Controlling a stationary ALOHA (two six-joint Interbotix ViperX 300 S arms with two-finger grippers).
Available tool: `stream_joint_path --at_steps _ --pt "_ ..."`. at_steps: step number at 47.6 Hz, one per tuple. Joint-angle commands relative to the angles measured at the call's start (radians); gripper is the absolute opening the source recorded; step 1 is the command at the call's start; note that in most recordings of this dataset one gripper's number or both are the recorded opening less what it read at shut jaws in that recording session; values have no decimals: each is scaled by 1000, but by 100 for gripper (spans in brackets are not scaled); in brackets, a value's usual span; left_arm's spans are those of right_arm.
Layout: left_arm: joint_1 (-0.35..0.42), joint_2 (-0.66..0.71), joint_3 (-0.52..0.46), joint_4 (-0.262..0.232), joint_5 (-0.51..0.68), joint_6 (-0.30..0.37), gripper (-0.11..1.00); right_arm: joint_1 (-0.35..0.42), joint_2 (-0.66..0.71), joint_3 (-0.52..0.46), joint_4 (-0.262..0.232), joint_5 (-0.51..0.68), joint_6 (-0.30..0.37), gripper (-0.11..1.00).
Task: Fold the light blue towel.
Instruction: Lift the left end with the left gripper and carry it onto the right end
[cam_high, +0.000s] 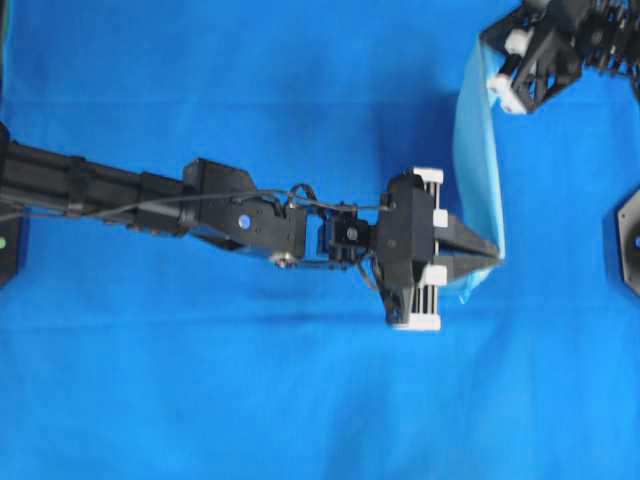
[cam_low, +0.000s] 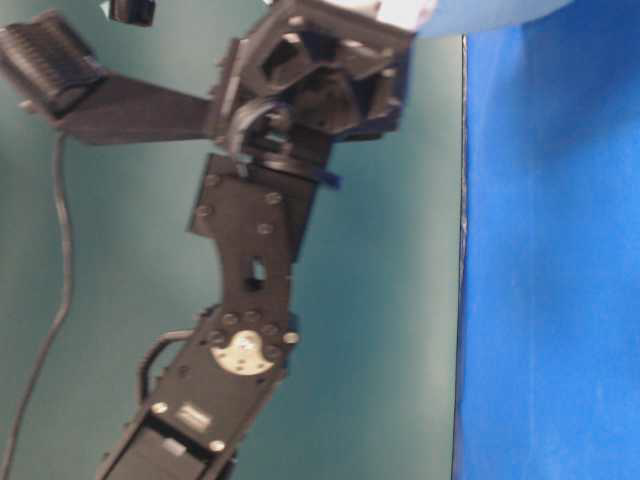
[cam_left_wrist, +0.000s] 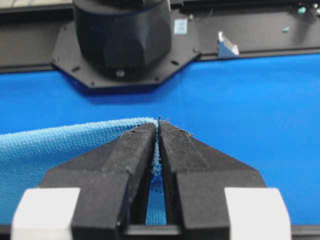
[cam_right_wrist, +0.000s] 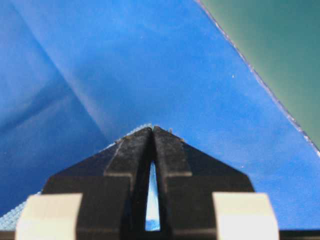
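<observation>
Plenty of open blue sheet (cam_high: 250, 400) all around, both the left gripper (cam_high: 492, 256) and right gripper (cam_high: 492, 62) clamped on the light blue towel (cam_high: 475, 160) edges.

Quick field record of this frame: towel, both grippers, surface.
towel: light blue towel, lifted off the sheet, hanging stretched between the two grippers
left gripper: shut on the towel's lower corner; cloth edge pinched between the fingers
right gripper: shut on the towel's other end, top right in the overhead view
surface: deep blue sheet over the table, lightly creased
fold: not yet made
</observation>
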Motion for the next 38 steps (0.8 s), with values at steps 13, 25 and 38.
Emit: stream_joint_path --at_steps 13,25,38 --pt "-51 -109 255 -12 -235 -109 4 37 250 -179 -5 -117 -14 2" --pt "-78 -178 456 -12 -314 -175 4 81 393 -304 -6 -138 -28 2" --pt "-86 -202 532 -12 -313 -199 4 98 428 -331 -6 -181 -34 2"
